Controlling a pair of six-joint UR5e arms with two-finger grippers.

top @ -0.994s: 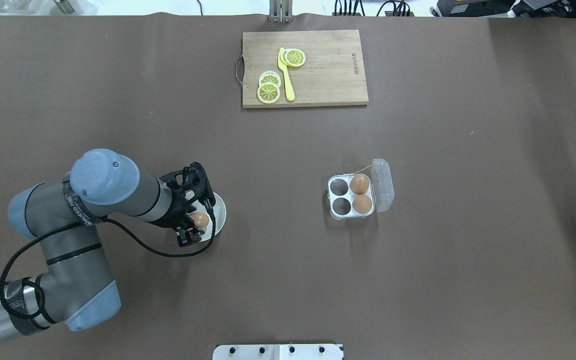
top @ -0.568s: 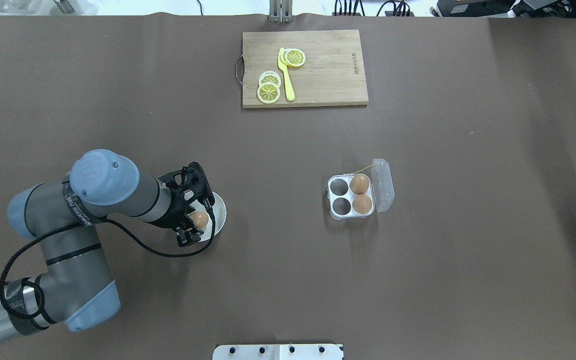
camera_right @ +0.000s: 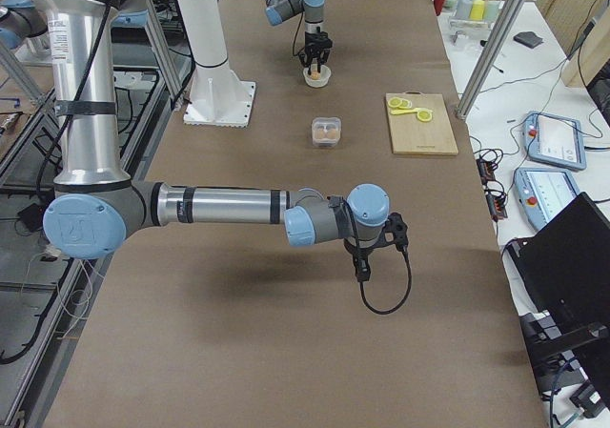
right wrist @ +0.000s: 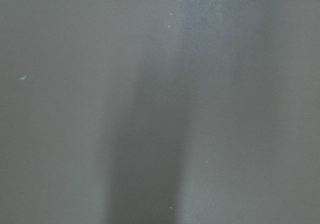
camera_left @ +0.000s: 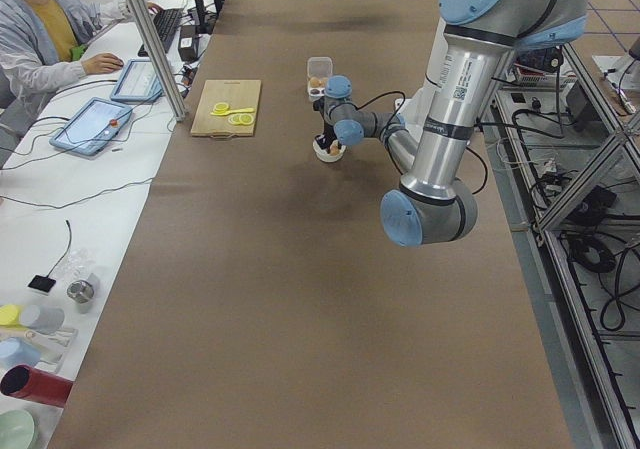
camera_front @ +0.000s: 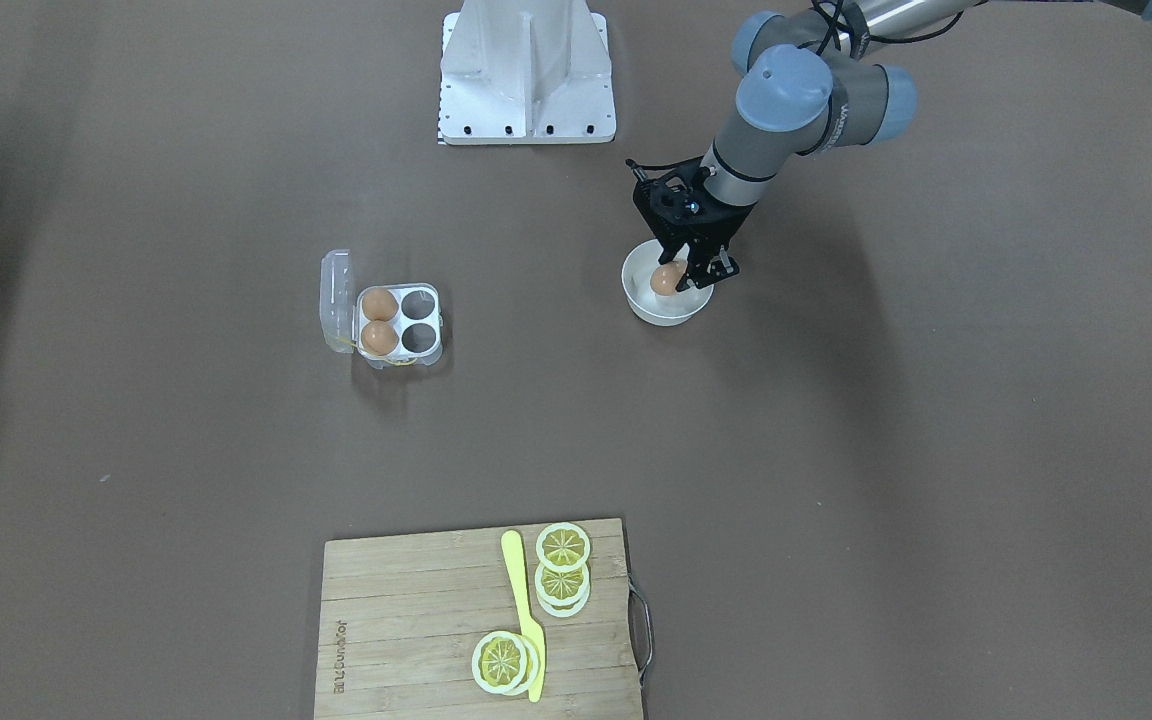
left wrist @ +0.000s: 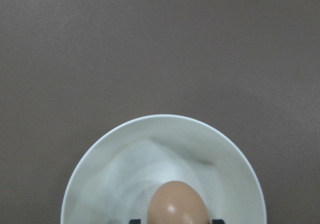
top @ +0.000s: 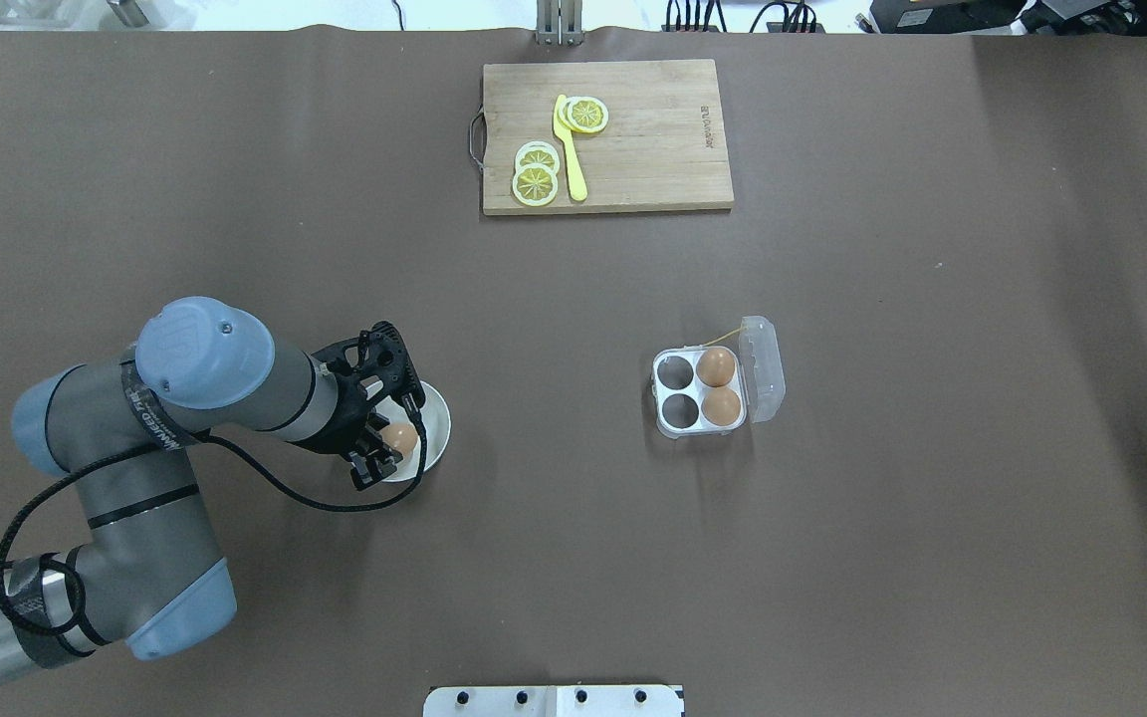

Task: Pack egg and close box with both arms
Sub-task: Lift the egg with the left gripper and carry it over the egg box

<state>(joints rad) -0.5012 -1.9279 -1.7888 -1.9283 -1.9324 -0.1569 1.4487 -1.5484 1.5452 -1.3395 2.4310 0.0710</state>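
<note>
The egg (top: 400,437) is orange-brown and sits between the fingers of my left gripper (top: 393,440), inside a round white bowl (top: 437,423). The left gripper is closing on it. The left wrist view shows the egg (left wrist: 176,204) low in the frame inside the bowl (left wrist: 125,154). The box (top: 661,398) stands open to the right with its clear lid (top: 765,368) up. It holds two brown eggs (top: 716,365) in the cups next to the lid, and the other two cups are empty. My right gripper (camera_right: 367,261) shows in the exterior right and left views, but I cannot tell if it is open or shut.
A wooden cutting board (top: 653,149) with lemon slices (top: 536,183) and a yellow knife (top: 570,149) lies at the far middle. The white base stand (camera_front: 526,70) is at the robot's side. Bare brown table lies between bowl and box.
My left arm has shifted very slightly, with the gripper still around the egg at the bowl. The box and its eggs have not moved.
</note>
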